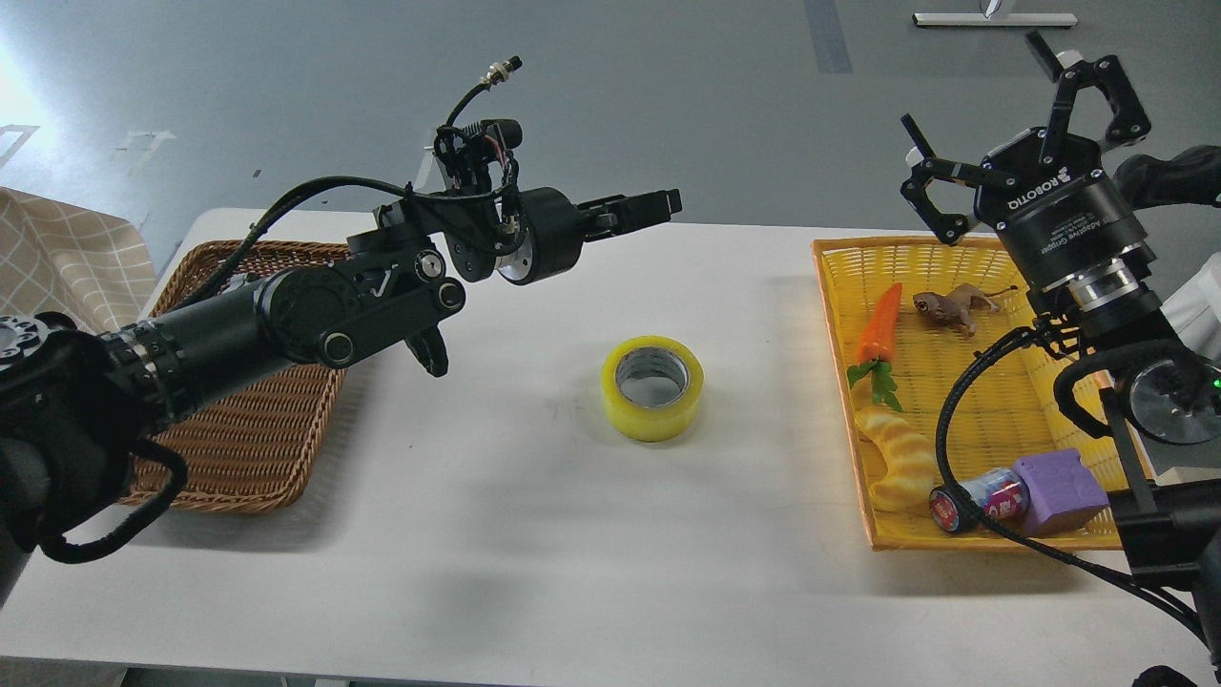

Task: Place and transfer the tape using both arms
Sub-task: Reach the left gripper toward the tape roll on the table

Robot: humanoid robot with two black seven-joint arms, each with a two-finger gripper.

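Room: grey floor behind a white table (534,534), with a checked cloth (57,253) at the far left.
Tape: the yellow roll of tape (652,387) lies flat in the middle of the table with its hole facing up. Nothing touches it.
Around the tape: bare table on every side. Both baskets are well apart from it, and nothing stands in the way above it.
Left gripper: the left gripper (649,208) hangs in the air over the back of the table, pointing to the right. Its fingers look pressed together and it holds nothing.
Right gripper: the right gripper (1025,114) is up high over the back corner of the yellow basket. Its fingers are spread wide apart and it holds nothing.
Brown basket: the brown woven basket (243,458) sits on the left, partly hidden by the left arm. I cannot see anything in it.
Yellow basket: the yellow basket (849,286) sits on the right. Inside are a toy carrot (878,329), a small brown toy animal (954,307), a wavy toy bread (897,458), a can (978,496) lying on its side, and a purple block (1059,491) touching the can.
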